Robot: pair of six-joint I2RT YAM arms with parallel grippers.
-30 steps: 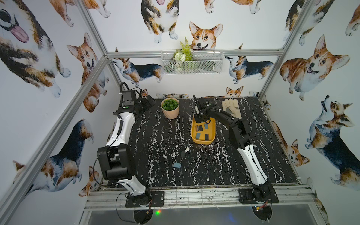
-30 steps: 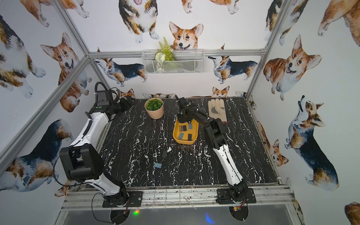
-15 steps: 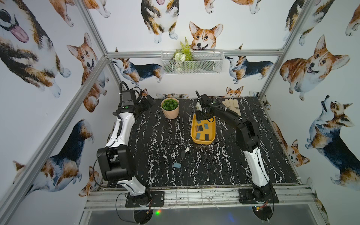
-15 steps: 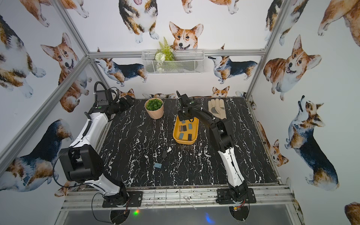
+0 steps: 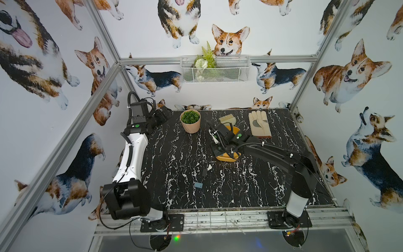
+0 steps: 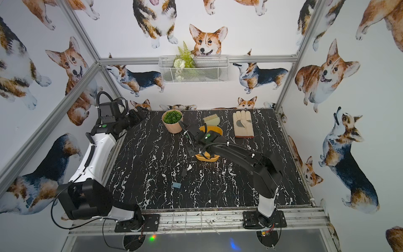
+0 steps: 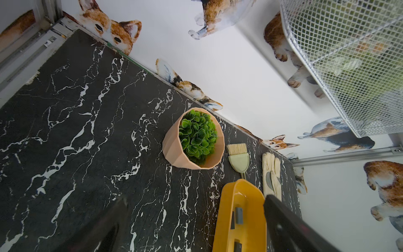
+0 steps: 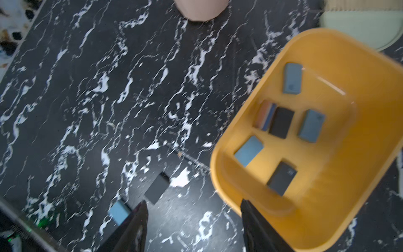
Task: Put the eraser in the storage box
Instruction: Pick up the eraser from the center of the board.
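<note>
Our left jaws and right jaws gape empty, the right above the storage box (image 8: 368,91) rim. A black eraser (image 8: 157,187) and a blue eraser (image 8: 119,211) lie on the desk (image 8: 87,87). Swinging down, we could clip that rim.

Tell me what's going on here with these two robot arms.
The right gripper hangs open and empty at the edge of the storage box, which holds six erasers. A black eraser and a blue eraser lie on the table, nearer the front. The left gripper is open too, at the back left corner, touching nothing.
</note>
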